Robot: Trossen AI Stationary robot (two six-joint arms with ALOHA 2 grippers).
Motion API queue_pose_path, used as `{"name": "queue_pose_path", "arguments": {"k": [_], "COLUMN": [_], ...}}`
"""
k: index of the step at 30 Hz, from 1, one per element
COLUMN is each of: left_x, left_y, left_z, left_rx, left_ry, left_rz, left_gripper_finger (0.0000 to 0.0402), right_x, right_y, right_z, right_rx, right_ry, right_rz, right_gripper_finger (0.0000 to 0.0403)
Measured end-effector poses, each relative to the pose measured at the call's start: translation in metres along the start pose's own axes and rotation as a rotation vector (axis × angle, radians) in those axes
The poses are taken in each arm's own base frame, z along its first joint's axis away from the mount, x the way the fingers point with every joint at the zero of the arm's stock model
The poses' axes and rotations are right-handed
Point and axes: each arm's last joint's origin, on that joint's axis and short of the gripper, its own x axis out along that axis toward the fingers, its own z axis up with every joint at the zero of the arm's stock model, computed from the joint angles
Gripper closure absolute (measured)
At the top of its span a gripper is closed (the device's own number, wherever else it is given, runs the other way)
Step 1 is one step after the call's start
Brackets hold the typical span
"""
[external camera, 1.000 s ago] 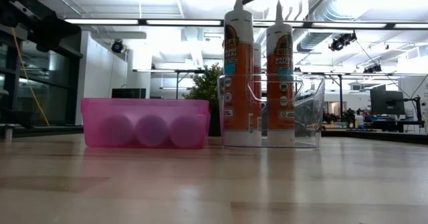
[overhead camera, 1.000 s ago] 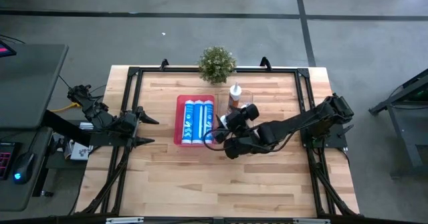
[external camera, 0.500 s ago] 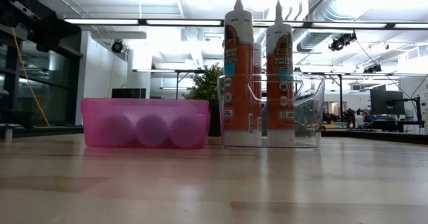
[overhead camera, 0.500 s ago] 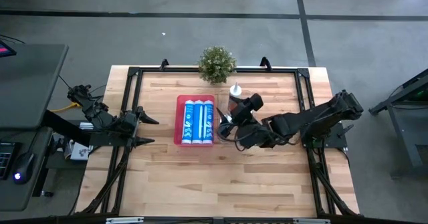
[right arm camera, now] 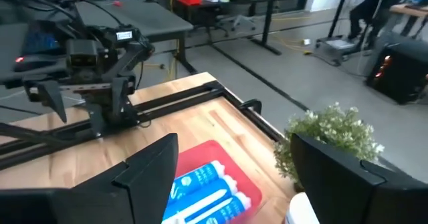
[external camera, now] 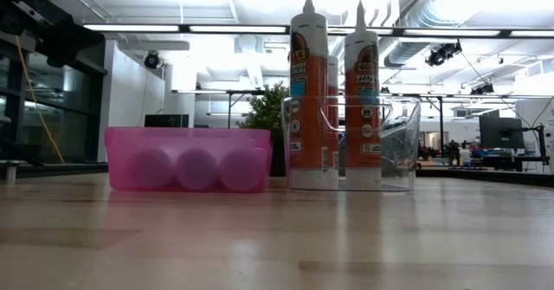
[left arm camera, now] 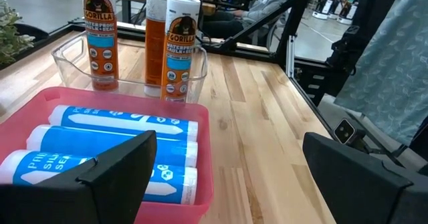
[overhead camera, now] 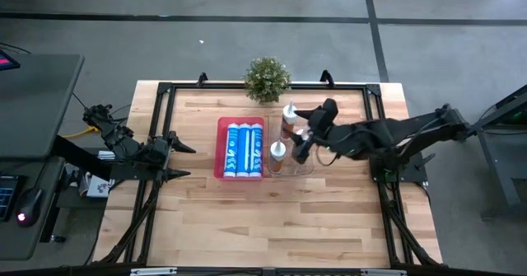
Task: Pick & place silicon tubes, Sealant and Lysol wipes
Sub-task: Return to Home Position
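Since our right gripper (overhead camera: 301, 134), spread and empty, hangs just beside the upright orange sealant tubes (external camera: 309, 91) in the clear plastic bin (external camera: 400, 147), a low swing may topple them; left gripper (overhead camera: 189, 162) waits released.

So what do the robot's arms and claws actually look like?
The left arm and right arm are black, slender and jointed; a yellow cable runs beside the left one's base. The left gripper and right gripper each have two flat, dark, wedge-shaped fingers.
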Motion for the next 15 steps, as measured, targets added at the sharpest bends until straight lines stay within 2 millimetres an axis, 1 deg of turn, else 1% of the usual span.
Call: {"name": "queue_pose_path", "arguments": {"k": [7,15], "left_x": [0.000,0.000], "left_y": [0.000,0.000], "left_z": [0.000,0.000], "left_rx": [0.000,0.000], "left_ry": [0.000,0.000], "left_rz": [0.000,0.000], "left_gripper_finger": [0.0032,0.0032], "right_x": [-0.022,-0.044], "right_y": [-0.039,-0.071], "right_z": [-0.026,-0.057], "right_rx": [0.067,0.136], "right_ry": [-0.040,-0.098], "right_rz": [0.061,0.148], "right_gripper_finger": [0.0147,0.0202]}}
